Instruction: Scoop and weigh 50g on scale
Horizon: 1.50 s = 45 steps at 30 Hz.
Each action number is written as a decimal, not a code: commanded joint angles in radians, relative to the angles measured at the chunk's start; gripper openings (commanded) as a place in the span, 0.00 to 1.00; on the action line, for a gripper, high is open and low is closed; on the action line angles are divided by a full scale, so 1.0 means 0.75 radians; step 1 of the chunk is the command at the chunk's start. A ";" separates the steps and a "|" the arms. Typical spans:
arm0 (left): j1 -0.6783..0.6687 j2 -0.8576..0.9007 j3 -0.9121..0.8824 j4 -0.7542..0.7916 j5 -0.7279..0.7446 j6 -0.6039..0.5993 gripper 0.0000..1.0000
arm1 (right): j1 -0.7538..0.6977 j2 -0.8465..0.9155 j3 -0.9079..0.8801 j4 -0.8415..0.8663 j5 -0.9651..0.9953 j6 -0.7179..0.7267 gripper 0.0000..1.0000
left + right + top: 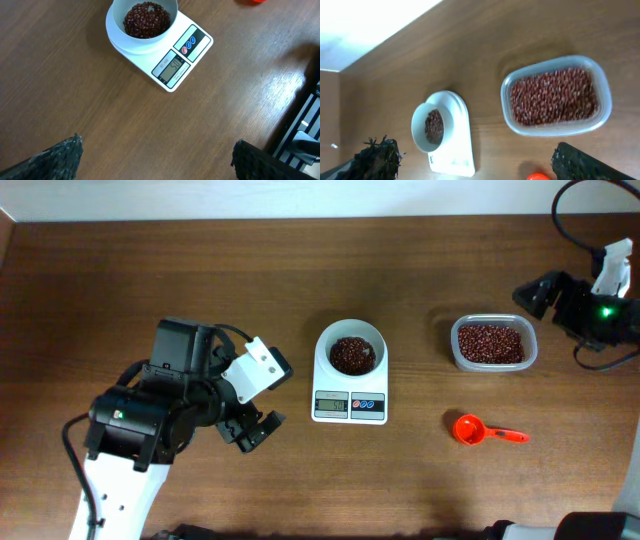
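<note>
Jaws on both sides stand wide apart and hold nothing: left gripper, right gripper. The scale sits mid-table with a white bowl on top and a heap of beans in the bowl. A clear tub of more beans stands to its right, apart from it. An orange scoop lies on the table in front of the tub. Only bare wood lies between the left gripper and the scale. The left arm is front-left, its gripper pointing toward the scale. The right arm is at the far right edge, beside the tub.

Work surface: dark wood-grain desk
Pale wall strip borders the far edge – brightly lit; the grain runs lengthwise, left to right.
</note>
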 commanded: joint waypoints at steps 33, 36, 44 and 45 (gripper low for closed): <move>0.006 -0.006 0.016 0.002 0.015 0.020 0.99 | 0.410 -0.553 -0.023 0.077 0.458 0.003 0.99; 0.006 -0.006 0.016 0.002 0.015 0.020 0.99 | 0.472 -0.786 -0.216 0.183 0.490 0.004 0.99; 0.006 -0.006 0.016 0.002 0.015 0.020 0.99 | 0.547 -1.562 -1.135 0.859 0.490 0.009 0.99; 0.006 -0.006 0.016 0.002 0.015 0.020 0.99 | 0.551 -1.622 -1.191 0.896 0.489 0.009 0.99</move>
